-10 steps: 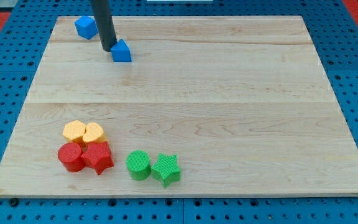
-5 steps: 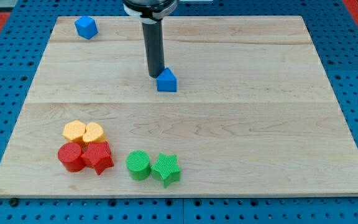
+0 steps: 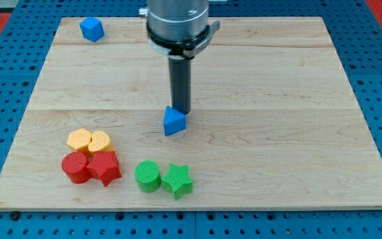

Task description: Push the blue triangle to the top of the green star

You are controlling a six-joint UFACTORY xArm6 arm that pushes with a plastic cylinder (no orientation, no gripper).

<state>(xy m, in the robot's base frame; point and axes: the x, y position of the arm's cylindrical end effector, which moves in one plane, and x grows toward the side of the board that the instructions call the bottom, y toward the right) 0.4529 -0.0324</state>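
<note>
The blue triangle (image 3: 174,122) lies near the middle of the wooden board (image 3: 277,133). My tip (image 3: 181,111) touches its upper right side. The green star (image 3: 177,180) sits near the view's bottom edge of the board, almost straight below the triangle, with a gap of board between them.
A green cylinder (image 3: 147,176) touches the star's left side. Left of it are a red cylinder (image 3: 75,167) and a red star (image 3: 105,168), with a yellow hexagon (image 3: 79,140) and a yellow heart (image 3: 100,141) above them. A blue cube (image 3: 91,29) sits at the top left corner.
My tip has pushed the blue triangle from the top left down and to the right, then slightly down-left, to the middle of the board. The other blocks have not moved.
</note>
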